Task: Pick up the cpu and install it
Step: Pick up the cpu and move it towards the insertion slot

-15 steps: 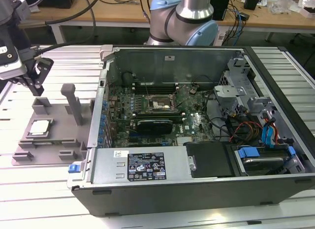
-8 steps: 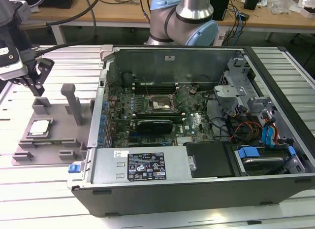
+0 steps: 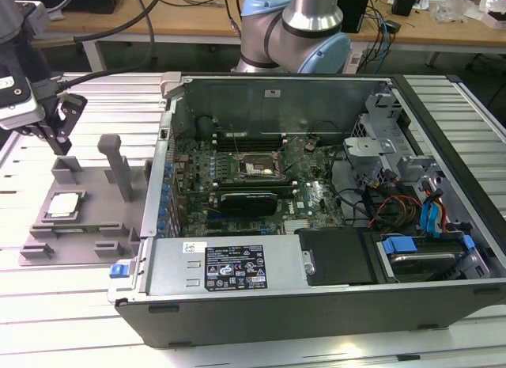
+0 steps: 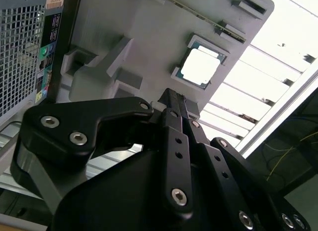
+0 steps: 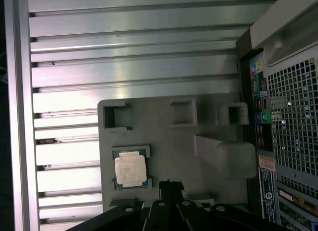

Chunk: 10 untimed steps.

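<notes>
The cpu (image 3: 63, 206) is a small square chip with a shiny silver top. It lies flat in a recess of a grey holder plate (image 3: 47, 245) at the exterior view's left, beside the open computer case. Both wrist views show the cpu (image 4: 198, 67) (image 5: 130, 170) in that recess. My gripper (image 3: 60, 145) hangs above the far end of the plate, apart from the chip. Its black fingers (image 5: 170, 184) are shut together with nothing between them. The motherboard's socket (image 3: 254, 168) sits inside the case.
The open computer case (image 3: 316, 305) lies on a slatted aluminium table (image 3: 63, 320), with cables and drive bays at the exterior view's right. A tall grey post (image 3: 118, 166) and small blocks stand on the holder plate. The case's perforated rear wall (image 5: 293, 107) borders the plate.
</notes>
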Available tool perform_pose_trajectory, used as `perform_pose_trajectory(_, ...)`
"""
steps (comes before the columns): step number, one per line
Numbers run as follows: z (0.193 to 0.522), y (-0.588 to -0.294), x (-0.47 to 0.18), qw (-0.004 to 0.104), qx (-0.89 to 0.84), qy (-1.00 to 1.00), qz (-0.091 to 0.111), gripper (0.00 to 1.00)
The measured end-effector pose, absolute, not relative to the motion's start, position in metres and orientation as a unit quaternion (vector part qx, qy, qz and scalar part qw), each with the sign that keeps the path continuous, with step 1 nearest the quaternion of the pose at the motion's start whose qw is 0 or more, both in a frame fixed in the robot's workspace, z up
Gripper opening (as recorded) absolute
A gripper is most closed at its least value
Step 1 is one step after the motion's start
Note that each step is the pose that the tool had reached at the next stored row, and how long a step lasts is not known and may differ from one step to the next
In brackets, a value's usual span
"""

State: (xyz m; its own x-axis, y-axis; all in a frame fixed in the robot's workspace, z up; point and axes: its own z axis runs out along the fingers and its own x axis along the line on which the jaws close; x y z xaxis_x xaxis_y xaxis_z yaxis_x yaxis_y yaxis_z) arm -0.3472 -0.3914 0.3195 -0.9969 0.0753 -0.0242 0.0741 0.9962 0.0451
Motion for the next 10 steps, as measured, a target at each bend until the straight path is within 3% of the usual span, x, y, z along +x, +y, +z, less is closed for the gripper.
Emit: perform_pose_trajectory(10, 0.3171, -0.3914, -0.3544, 0.013, 0.037, 0.999, 0.022, 0.11)
